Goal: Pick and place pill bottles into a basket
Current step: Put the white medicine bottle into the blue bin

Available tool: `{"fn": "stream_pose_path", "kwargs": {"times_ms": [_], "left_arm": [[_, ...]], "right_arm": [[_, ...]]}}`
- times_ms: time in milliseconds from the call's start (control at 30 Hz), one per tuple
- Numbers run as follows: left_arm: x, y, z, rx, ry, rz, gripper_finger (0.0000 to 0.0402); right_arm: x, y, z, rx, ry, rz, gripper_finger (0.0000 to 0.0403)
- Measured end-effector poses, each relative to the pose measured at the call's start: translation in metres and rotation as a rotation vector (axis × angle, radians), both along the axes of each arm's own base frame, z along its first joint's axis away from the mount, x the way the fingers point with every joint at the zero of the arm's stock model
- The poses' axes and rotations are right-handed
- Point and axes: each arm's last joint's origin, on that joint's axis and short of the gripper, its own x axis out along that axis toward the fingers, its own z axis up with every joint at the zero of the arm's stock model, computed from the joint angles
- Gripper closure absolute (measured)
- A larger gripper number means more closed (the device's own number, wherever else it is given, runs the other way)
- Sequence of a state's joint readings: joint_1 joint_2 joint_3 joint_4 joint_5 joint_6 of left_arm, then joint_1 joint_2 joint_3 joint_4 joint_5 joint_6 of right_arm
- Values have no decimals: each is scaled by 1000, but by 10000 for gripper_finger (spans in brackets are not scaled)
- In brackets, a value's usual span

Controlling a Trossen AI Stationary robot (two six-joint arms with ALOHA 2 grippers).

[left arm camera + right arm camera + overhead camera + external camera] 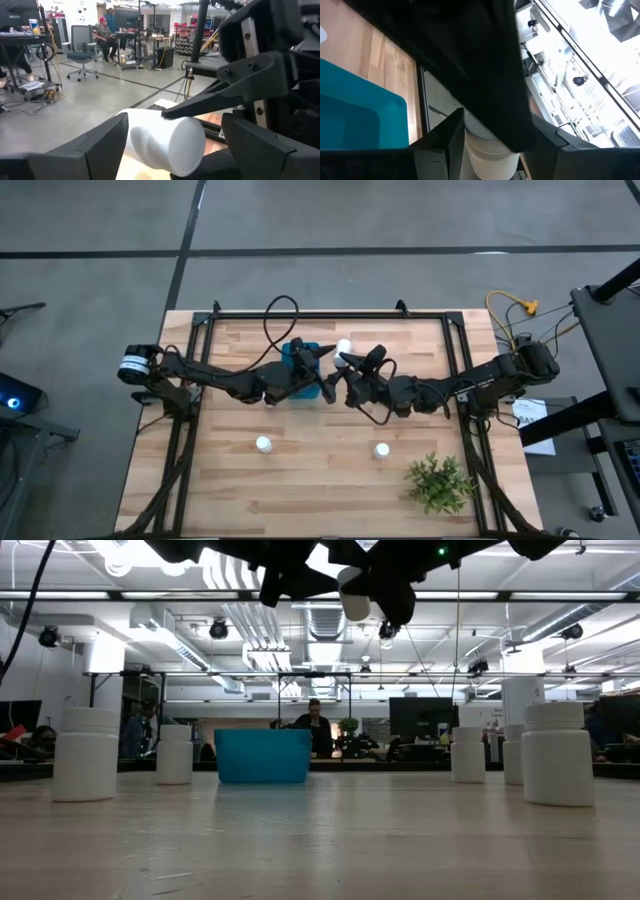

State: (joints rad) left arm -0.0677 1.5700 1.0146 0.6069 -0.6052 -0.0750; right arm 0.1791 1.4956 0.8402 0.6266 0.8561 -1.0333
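My right gripper is shut on a white pill bottle, held high above the table just right of the blue basket. The held bottle also shows in the low view. My left gripper is open over the basket. In the left wrist view its two fingers stand wide apart on either side of the held bottle. Two bottles stand upright on the table nearer the front edge. The low view shows several more standing around the basket. My right gripper pinches the bottle's round side between its two fingers, one finger lying across the top of it. The bottle is lifted clear, lying tilted on its side. My left gripper: I cannot tell whether its finger touches the bottle.
A green leafy plant stands at the table's near right corner. Black rails frame the wooden table. The two arms meet closely over the table's middle. People sit at desks in the room beyond.
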Motion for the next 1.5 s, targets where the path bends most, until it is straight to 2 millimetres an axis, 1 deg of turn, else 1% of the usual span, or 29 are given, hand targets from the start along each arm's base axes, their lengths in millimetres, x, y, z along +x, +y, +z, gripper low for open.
{"fn": "stream_pose_path", "kwargs": {"times_ms": [233, 400, 500, 1100, 1333, 1400, 1500], "left_arm": [[2, 1, 0, -18, 41, 10, 98], [1, 3, -1, -39, 34, 16, 98], [1, 3, -2, -39, 41, 18, 98], [1, 3, -7, -85, 55, 16, 98], [1, 3, -7, -81, 57, 15, 98], [1, 3, -6, -81, 57, 15, 103], [1, 3, -7, -81, 57, 14, 121]], "right_arm": [[1, 0, -1, -15, 15, 1, 257], [4, 3, -7, -48, 55, 15, 257], [6, 5, -9, -55, 47, 18, 257], [6, 6, -5, -66, 33, 18, 257], [6, 6, -5, -68, 34, 20, 257], [6, 6, -5, -68, 34, 20, 257], [7, 6, -6, -69, 34, 27, 257]]}}
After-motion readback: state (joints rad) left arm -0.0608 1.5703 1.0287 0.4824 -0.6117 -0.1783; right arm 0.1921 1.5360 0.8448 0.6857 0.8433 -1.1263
